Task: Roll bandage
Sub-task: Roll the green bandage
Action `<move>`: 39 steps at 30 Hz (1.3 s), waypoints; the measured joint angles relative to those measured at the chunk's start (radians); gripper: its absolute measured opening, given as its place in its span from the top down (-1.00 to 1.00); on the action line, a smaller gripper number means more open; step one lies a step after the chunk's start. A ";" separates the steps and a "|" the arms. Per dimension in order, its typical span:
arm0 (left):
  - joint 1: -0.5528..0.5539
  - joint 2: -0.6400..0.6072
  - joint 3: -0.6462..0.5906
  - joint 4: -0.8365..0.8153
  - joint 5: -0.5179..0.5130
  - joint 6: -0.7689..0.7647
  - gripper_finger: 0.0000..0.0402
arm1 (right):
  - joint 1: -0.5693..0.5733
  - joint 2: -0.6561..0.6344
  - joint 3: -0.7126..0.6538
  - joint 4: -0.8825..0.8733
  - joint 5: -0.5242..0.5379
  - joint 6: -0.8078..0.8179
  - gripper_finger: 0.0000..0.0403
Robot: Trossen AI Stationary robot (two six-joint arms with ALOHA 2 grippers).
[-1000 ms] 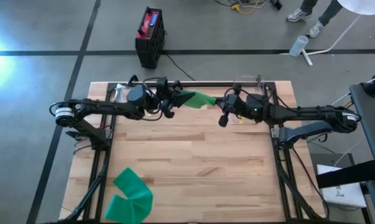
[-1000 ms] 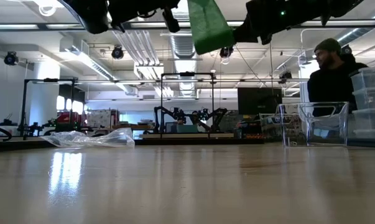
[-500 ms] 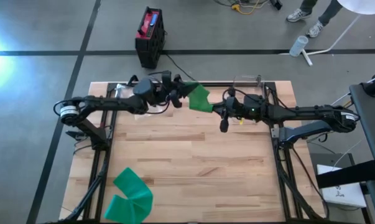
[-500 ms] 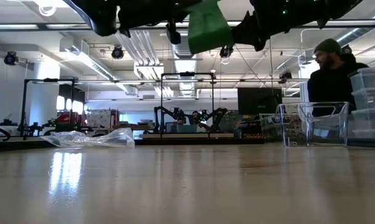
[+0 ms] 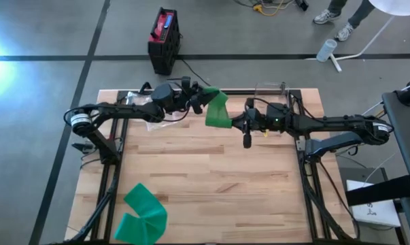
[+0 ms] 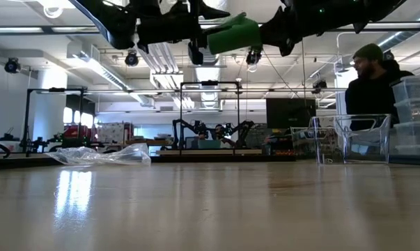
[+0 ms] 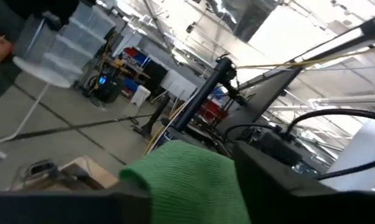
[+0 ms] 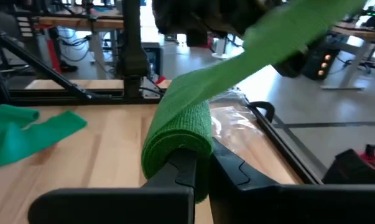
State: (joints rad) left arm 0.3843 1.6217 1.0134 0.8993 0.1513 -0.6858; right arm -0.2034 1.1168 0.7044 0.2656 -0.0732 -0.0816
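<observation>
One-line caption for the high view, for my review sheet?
The right end effector holds a green bandage above the table; a second bandage lies at the near-left corner.

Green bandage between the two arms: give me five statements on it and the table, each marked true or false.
1. The green bandage hangs in the air between both grippers. True.
2. The right gripper is shut on the rolled end of the bandage. True.
3. A second green piece lies at the table's far edge beside the clear bin. False: it lies at the near left corner.
4. The clear bin holds a bandage roll. False: it looks empty.
5. A crumpled clear plastic bag lies on the table. True.
</observation>
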 joint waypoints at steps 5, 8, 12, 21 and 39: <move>0.027 0.013 0.000 -0.065 0.001 -0.058 -0.23 | 0.007 0.000 0.000 -0.001 -0.039 0.002 0.95; 0.037 0.013 0.001 -0.123 0.039 -0.076 -0.46 | 0.008 0.000 0.000 -0.003 -0.042 0.002 0.95; 0.050 0.012 0.000 -0.125 0.190 -0.166 -0.72 | 0.009 0.000 0.000 -0.003 -0.049 0.000 0.95; 0.066 0.008 0.002 -0.169 0.451 -0.366 -0.97 | 0.009 0.000 0.000 -0.007 -0.040 0.002 0.95; 0.160 -0.039 -0.023 -0.506 0.551 0.030 -0.73 | 0.012 -0.010 0.044 -0.033 -0.121 0.070 0.95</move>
State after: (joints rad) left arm 0.5442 1.5823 0.9906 0.3934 0.7022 -0.6559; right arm -0.1917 1.1072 0.7480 0.2328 -0.1940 -0.0115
